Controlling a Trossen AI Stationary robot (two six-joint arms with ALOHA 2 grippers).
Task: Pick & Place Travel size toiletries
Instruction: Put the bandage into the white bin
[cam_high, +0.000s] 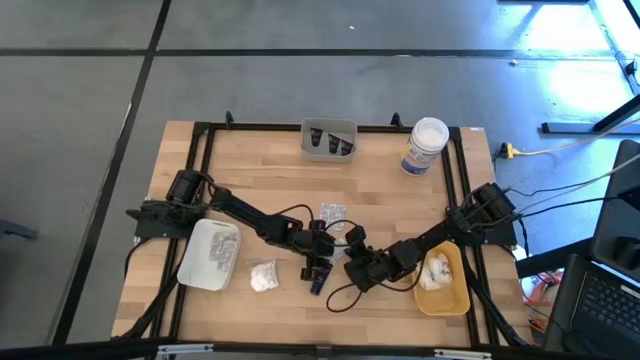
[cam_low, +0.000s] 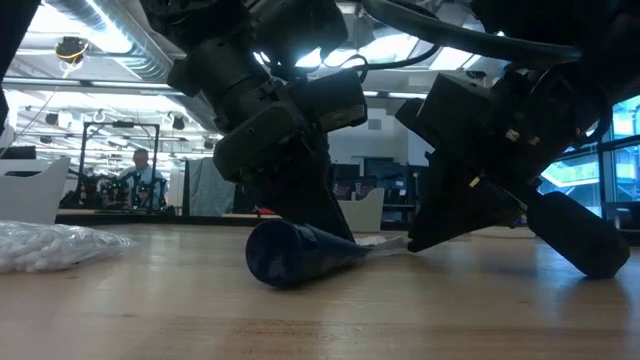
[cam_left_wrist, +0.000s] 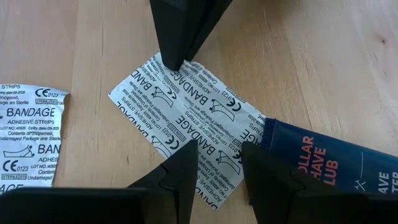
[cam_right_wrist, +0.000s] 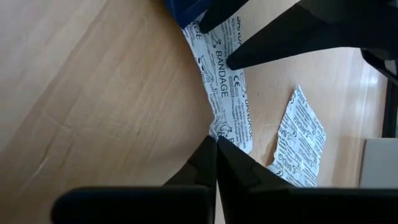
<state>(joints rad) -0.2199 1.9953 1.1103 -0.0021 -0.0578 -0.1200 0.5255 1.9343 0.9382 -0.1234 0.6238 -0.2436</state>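
Note:
A white bandage packet (cam_left_wrist: 186, 106) lies on the wooden table between my two grippers. My left gripper (cam_left_wrist: 217, 162) stands open over its near end. My right gripper (cam_right_wrist: 216, 146) is shut at its opposite corner. A dark blue tube (cam_left_wrist: 323, 162) lies beside the packet, right by the left fingers. A second bandage packet (cam_right_wrist: 301, 140) rests flat a little farther off. A lumpy white bundle (cam_high: 263, 275) sits on the table near the left arm. My left gripper has both fingertips (cam_right_wrist: 231, 61) set down on the packet's printed face (cam_left_wrist: 205, 140), apart from each other, slanting down from the table's left. The packet stays flat on the wood beneath them. My right gripper meets the packet at one corner (cam_left_wrist: 163, 62), only at the free ends of its shut fingers (cam_left_wrist: 174, 43), slanting down from the table's right. The packet's corner is pinched and bent up there.
A white tray (cam_high: 210, 255) sits near the left arm and a yellow tray (cam_high: 445, 290) holding a white bundle by the right arm. A grey tray (cam_high: 328, 140) with dark tubes and a white jar (cam_high: 425, 145) stand at the far edge.

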